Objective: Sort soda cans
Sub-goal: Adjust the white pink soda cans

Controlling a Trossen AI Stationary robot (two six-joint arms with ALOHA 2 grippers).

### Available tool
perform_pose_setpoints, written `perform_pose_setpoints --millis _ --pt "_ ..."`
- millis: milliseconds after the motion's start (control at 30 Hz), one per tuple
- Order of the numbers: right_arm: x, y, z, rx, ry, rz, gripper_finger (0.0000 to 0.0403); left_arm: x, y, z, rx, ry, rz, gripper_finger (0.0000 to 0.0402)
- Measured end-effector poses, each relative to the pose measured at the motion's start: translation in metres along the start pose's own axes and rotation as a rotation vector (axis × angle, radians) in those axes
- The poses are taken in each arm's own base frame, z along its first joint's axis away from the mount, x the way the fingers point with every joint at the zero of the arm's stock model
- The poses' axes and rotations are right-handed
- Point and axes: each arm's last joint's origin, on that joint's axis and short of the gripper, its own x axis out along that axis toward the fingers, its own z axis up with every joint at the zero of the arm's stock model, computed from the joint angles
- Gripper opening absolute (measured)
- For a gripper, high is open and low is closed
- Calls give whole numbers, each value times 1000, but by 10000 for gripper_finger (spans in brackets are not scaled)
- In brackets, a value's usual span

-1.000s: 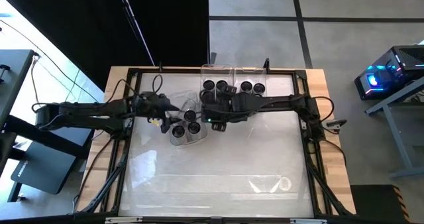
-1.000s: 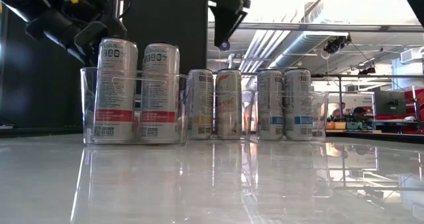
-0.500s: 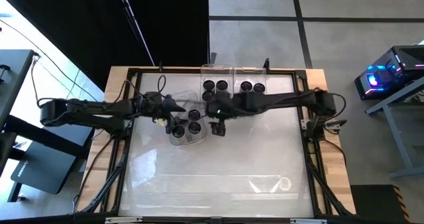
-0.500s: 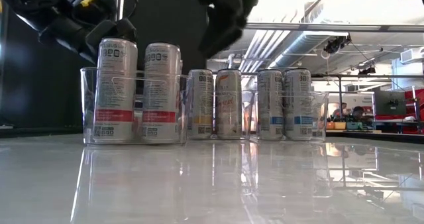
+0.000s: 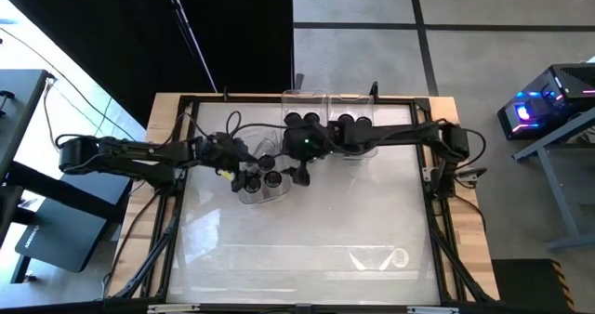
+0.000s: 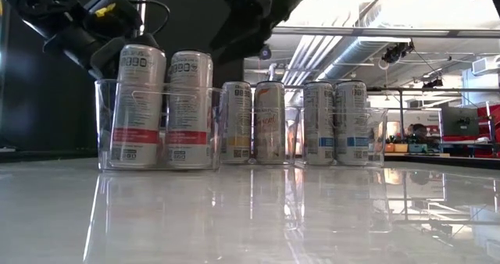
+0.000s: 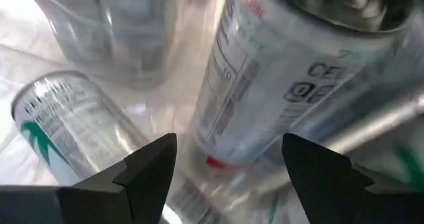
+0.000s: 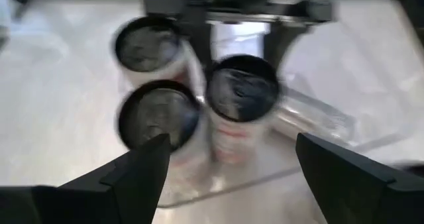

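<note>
Left jaws stand wide apart with nothing clamped: in the left wrist view the two dark fingers frame a silver can just ahead, close but not gripped. That left gripper hangs at the left edge of the near bin, above the cans there.

Right jaws are spread wide too and empty; the right wrist view looks down past its fingers onto three dark round can tops, every one facing straight up. The right gripper sits just right of that same near bin, its arm reaching in from the right over the back row.

Now the soda cans. All but one, lying on its side in the near bin, stand upright, long axis vertical, tops to the ceiling. Three tops show in the near bin from above; the low view shows two tall cans with red bands at its front wall. Behind, along the far edge of the tabletop, two more clear bins stand side by side: the middle bin with two cans, the right-hand bin with two cans with blue bands. The bins stand near each other, the near one set forward and left of the other two.
</note>
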Motion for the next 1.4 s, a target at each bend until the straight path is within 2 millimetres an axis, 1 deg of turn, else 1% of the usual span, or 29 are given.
perform_pose_setpoints --millis 100,200,300,400,500,933,1100,1200,1267,1333,1400 --pt "15 1 -3 -17 -11 60 321 2 0 -2 38 22 -23 265" --pt "33 -1 -4 -11 -53 55 321 4 -1 -2 50 25 -54 251" --pt "42 -7 -2 35 -110 33 321 6 -2 -3 59 29 -61 233" --pt "43 -12 2 80 -165 30 321 7 -3 -3 65 28 -55 217" --pt "41 -13 7 110 -211 48 321 7 -4 -1 72 8 -61 203" --pt "54 -14 -4 152 -140 35 321 7 -5 2 105 -22 -62 171" --pt "57 -14 -7 141 -126 38 321 8 -4 -8 64 -12 -65 163" --pt "60 -12 -7 124 -125 41 321 9 -2 -20 40 14 -59 161" --pt "60 -12 -7 120 -122 41 318 9 -2 -20 36 -4 -61 160" --pt "60 -12 -7 119 -122 47 310 9 -2 -19 36 -19 -62 160" --pt "60 -11 -8 118 -121 61 293 9 -2 -23 36 -15 -58 160"
